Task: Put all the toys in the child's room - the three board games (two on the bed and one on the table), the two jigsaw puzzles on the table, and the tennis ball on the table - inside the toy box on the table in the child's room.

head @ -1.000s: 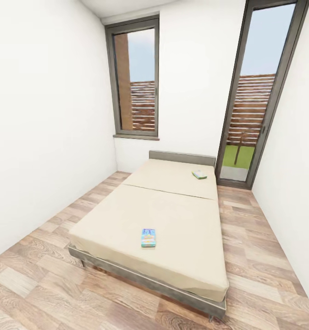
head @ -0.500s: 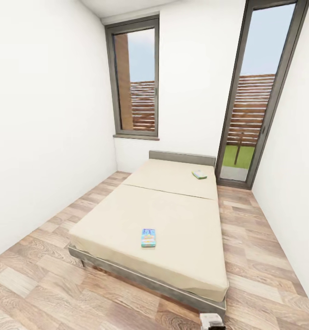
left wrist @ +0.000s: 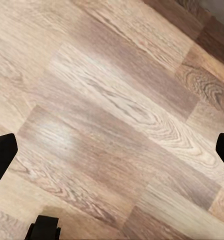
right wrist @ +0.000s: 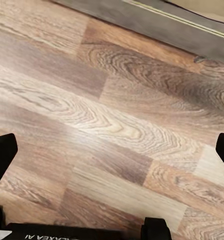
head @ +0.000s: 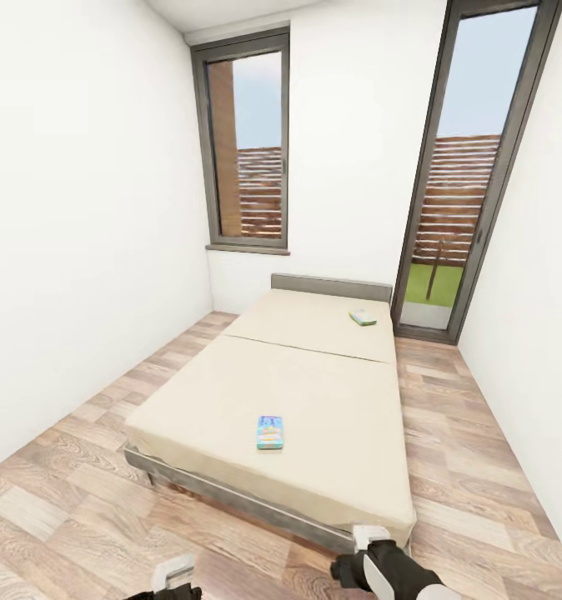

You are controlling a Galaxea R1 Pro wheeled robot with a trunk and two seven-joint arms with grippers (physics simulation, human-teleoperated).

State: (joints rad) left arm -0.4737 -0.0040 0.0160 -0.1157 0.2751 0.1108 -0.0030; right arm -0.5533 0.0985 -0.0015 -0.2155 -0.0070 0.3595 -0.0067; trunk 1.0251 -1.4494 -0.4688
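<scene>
The bed (head: pixel 314 392) is seen ahead in the head view, a low wide one with a plain cream cover and a dark frame edge, set lengthwise toward the far wall of the white-walled room. Two board games are found on it. The light blue board game (head: pixel 270 432) is laid flat near the foot of the bed, a little to the left of the middle. The green-edged board game (head: pixel 363 317) is laid flat well apart from it, up by the headboard (head: pixel 331 287) on the right side. Neither box is touched by anything.

At the lower edge of the head view, the left gripper (head: pixel 174 575) is glimpsed over the wood-plank floor (head: pixel 56 517), short of the bed's foot. The right gripper (head: pixel 369 537) is seen just at the bed's near right corner, with its dark wrist behind it.

In the left wrist view, the left gripper's dark fingertips (left wrist: pixel 2 152) are spread to the two edges of the picture, with bare planks between them and nothing held. In the right wrist view, the right gripper's fingertips (right wrist: pixel 2 152) are likewise spread wide apart and nothing is held; the bed's dark frame edge (right wrist: pixel 156 25) is caught just beyond the planks.

A tall window (head: pixel 248 142) and a glazed door (head: pixel 473 167) are set in the far wall.
</scene>
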